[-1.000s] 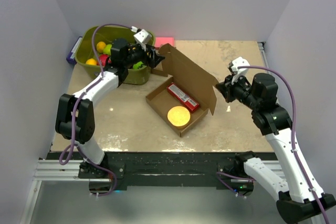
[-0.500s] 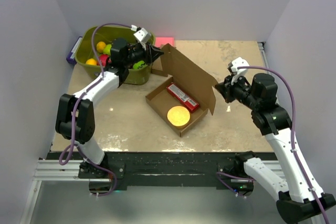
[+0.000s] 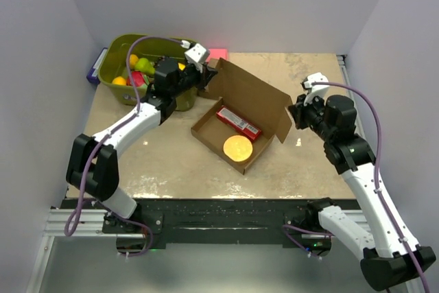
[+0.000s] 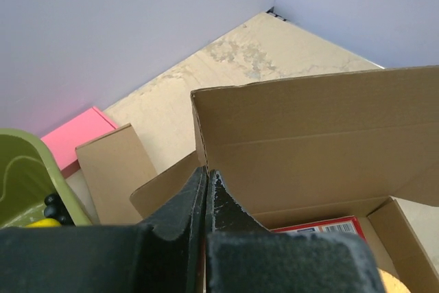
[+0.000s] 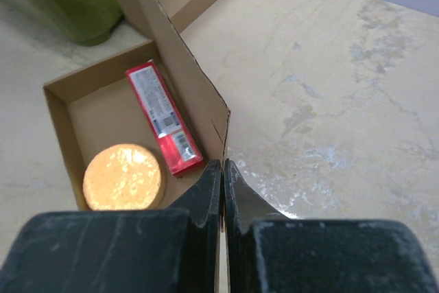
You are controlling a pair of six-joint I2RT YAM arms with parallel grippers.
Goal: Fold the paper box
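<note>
At the centre of the beige mottled tabletop (image 3: pixel 171 162) sits the shallow brown cardboard paper box (image 3: pixel 250 95), lid raised. The left claw (image 4: pixel 206 173) and right claw (image 5: pixel 223 165) each clench a lid corner. Inside lie a red rectangular packet (image 3: pixel 238 123) and a round golden disc (image 3: pixel 237 148).

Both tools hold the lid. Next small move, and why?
Probably let go of the lid with the right tool, then re-grip: left tool and right tool are shut on its opposite ends, it stands open, and the red packet and gold disc lie flat inside.
</note>
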